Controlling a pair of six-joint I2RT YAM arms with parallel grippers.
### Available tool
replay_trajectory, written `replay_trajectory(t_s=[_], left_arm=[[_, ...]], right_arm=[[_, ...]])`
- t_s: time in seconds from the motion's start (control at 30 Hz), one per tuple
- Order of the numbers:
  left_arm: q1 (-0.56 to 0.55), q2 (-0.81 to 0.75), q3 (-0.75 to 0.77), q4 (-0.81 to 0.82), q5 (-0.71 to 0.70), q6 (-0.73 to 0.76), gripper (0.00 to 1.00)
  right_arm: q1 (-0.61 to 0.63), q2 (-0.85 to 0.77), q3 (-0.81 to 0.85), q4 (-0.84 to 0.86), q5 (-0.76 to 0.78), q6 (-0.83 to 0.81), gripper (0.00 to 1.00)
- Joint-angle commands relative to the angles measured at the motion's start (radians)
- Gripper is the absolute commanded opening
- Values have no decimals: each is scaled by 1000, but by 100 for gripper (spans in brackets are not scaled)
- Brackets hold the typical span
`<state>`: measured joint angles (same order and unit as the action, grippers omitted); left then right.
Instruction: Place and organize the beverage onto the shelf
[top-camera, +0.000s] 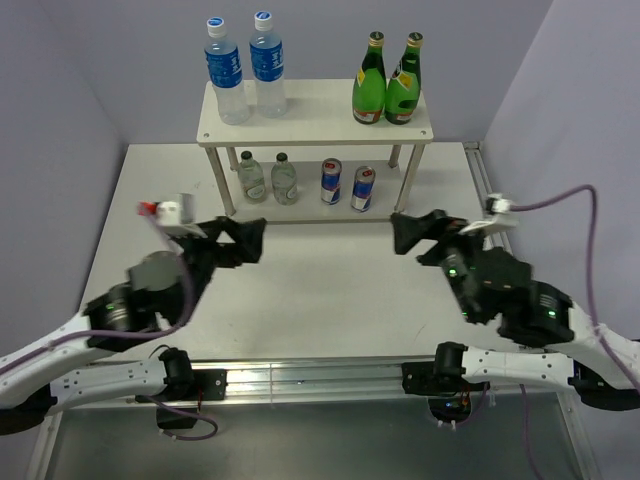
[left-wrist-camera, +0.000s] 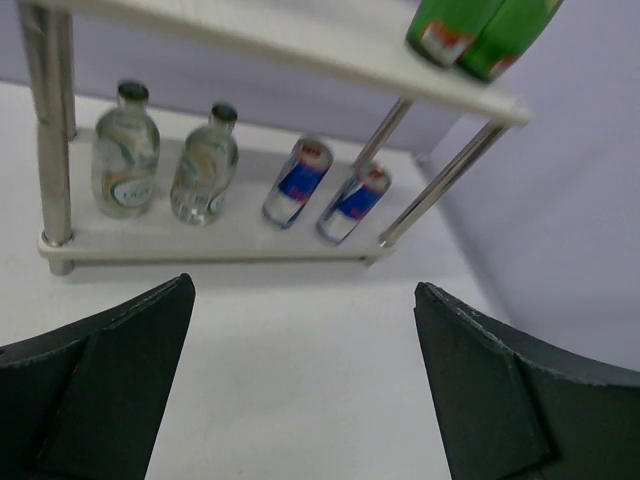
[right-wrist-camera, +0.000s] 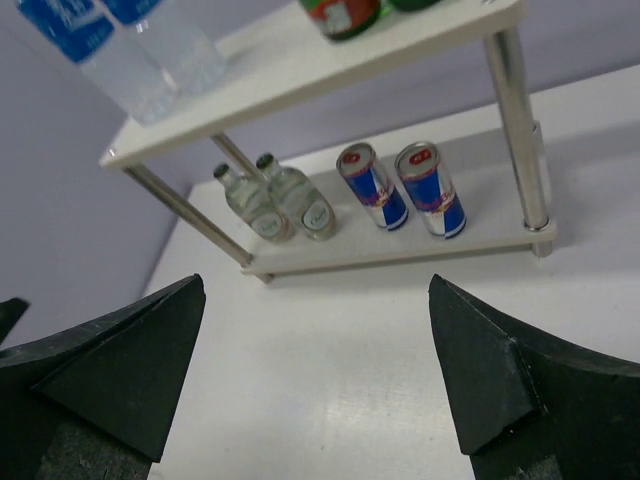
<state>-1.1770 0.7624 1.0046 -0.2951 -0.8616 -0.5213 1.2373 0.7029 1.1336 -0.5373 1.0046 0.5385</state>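
The off-white two-tier shelf (top-camera: 315, 118) stands at the back of the table. Its top board holds two blue-labelled water bottles (top-camera: 228, 72) on the left and two green bottles (top-camera: 386, 82) on the right. Its lower board holds two small clear glass bottles (top-camera: 267, 178) and two blue-and-silver cans (top-camera: 346, 185). My left gripper (top-camera: 243, 238) is open and empty, high over the table in front of the shelf's left half. My right gripper (top-camera: 418, 228) is open and empty in front of its right end. The left wrist view shows the cans (left-wrist-camera: 325, 192) beyond the open left gripper (left-wrist-camera: 305, 285). The right wrist view shows the cans (right-wrist-camera: 400, 188) beyond the open right gripper (right-wrist-camera: 316, 280).
The white table (top-camera: 320, 290) has purple-grey walls on three sides. A metal rail (top-camera: 320, 375) runs along its near edge by the arm bases. A purple cable (top-camera: 580, 200) loops from the right wrist towards the right wall.
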Motion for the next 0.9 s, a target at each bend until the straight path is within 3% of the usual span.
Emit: replay_trajectory(t_s=[0.0, 0.63, 0.87], left_arm=[[-19, -81, 132, -198, -93, -26, 99], [-21, -84, 164, -233, -113, 30, 99], [-29, -87, 158, -237, -131, 21, 99]], right_arm=[[5, -68, 64, -131, 46, -29, 100], [5, -164, 109, -173, -64, -54, 100], [5, -213, 42, -43, -136, -138, 100]])
